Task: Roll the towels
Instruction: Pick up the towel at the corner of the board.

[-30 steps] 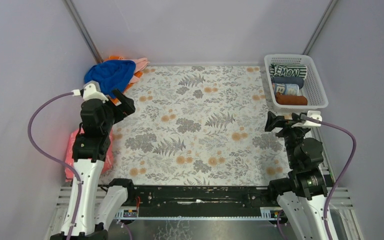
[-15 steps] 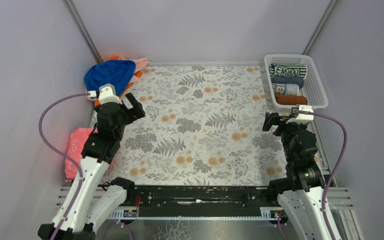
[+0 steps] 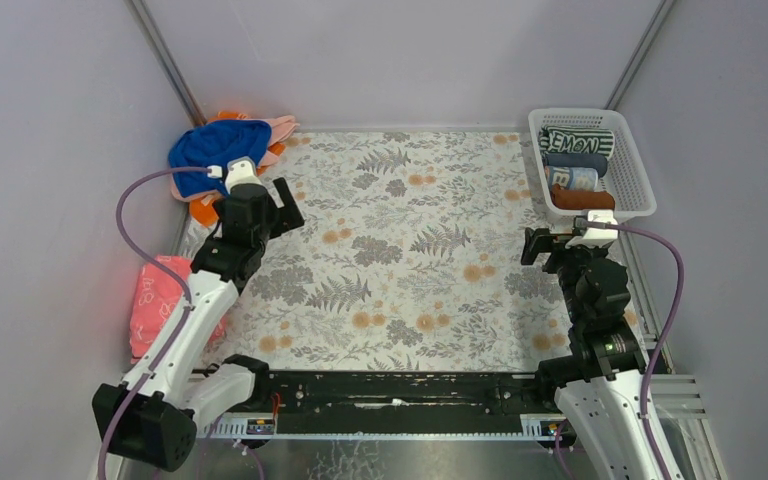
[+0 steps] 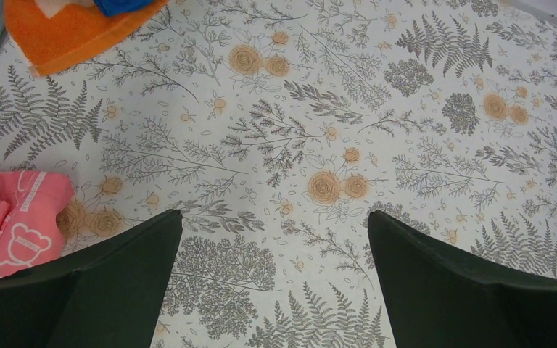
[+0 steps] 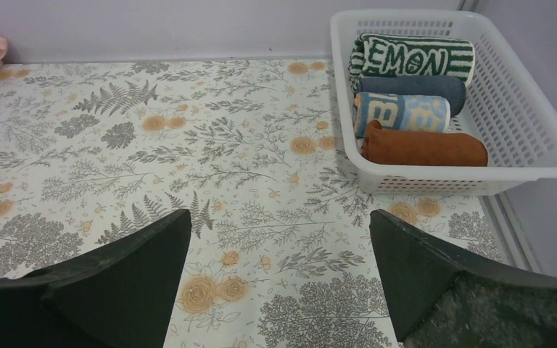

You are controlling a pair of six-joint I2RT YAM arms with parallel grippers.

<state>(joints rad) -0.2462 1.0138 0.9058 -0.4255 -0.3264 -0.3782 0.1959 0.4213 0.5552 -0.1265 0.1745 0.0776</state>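
A heap of unrolled towels lies at the back left: a blue towel [image 3: 215, 147] on top of an orange one [image 3: 203, 209] and a pale pink one [image 3: 280, 128]. The orange towel's corner also shows in the left wrist view [image 4: 65, 36]. A pink printed towel [image 3: 157, 300] lies at the left edge, also seen in the left wrist view [image 4: 11, 217]. My left gripper [image 3: 288, 207] is open and empty above the floral cloth, right of the heap. My right gripper [image 3: 534, 246] is open and empty, in front of the basket.
A white basket [image 3: 644, 190] at the back right holds several rolled towels, among them a green-striped one [image 5: 413, 54] and a brown one [image 5: 424, 148]. The floral cloth [image 3: 410, 250] covers the table. Grey walls close in left, right and back.
My left arm has moved down and slightly to the right, over the floral cloth. My right gripper has shifted slightly left.
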